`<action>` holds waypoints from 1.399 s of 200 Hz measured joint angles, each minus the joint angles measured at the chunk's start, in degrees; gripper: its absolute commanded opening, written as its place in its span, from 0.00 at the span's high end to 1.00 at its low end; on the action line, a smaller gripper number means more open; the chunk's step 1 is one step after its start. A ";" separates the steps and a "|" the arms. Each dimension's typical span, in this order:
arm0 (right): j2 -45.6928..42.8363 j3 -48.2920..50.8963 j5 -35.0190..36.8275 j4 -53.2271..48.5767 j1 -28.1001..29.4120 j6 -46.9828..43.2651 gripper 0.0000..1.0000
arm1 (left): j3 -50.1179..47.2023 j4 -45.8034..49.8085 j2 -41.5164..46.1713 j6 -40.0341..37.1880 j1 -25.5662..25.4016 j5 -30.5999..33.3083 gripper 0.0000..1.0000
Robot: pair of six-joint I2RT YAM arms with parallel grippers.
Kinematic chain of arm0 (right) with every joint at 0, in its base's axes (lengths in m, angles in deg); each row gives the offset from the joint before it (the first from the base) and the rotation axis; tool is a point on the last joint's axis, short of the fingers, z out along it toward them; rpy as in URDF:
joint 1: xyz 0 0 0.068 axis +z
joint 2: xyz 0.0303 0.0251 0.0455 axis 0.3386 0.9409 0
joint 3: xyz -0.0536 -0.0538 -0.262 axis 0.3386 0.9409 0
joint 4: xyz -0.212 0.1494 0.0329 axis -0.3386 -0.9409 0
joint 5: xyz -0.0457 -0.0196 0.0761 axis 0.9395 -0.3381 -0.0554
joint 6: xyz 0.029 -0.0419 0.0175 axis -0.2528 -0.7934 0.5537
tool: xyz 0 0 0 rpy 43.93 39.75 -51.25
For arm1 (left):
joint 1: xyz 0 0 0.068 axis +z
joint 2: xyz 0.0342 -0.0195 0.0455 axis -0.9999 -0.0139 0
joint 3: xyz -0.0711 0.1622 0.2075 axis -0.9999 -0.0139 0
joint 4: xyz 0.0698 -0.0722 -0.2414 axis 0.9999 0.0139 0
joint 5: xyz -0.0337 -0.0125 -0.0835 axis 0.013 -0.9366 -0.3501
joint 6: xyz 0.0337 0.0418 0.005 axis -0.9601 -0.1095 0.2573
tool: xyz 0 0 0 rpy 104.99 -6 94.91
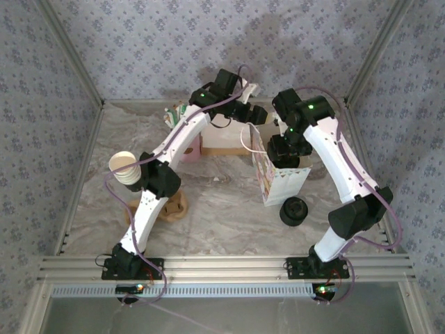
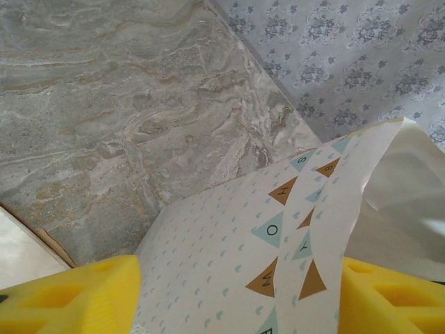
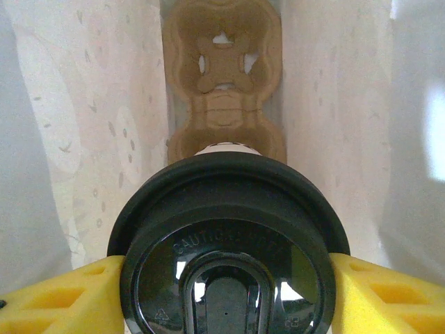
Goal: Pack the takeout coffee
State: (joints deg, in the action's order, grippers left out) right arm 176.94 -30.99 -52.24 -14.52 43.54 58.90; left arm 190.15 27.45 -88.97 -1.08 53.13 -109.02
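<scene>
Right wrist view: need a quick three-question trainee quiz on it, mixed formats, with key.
1. True or false: the right pincer grips the takeout coffee by its lid.
2. What lies at the bottom of the paper bag? A) spare lids B) cardboard cup carrier C) napkins
3. Fill in: the lid's colour is ____.
Key: 1 true; 2 B; 3 black.

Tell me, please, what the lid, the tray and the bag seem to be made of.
Lid: black plastic, glossy; it mirrors light and carries raised lettering.
Tray: probably moulded paper pulp; matt brown, with soft pressed contours.
Bag: thin paper, it seems; matt, printed with pennants, creased, and light glows through its walls.
</scene>
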 measured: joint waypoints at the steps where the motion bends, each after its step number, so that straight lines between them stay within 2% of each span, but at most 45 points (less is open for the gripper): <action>1: 0.00 0.02 0.00 0.02 0.00 0.00 0.33 | 0.02 0.00 0.00 0.00 0.00 0.00 0.32; 140: 0.59 1.33 0.04 0.76 0.00 0.00 0.33 | 0.87 0.02 0.00 0.02 -0.04 1.40 0.31; 280: 0.96 9.22 -2.01 6.12 -1.75 -0.39 0.33 | 1.14 0.02 0.00 0.09 -0.07 2.05 0.31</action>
State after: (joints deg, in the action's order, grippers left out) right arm 177.90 -21.77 -54.25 -8.40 41.79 58.51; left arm 191.29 27.47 -88.97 -0.99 53.06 -106.96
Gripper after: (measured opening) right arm 0.675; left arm 0.685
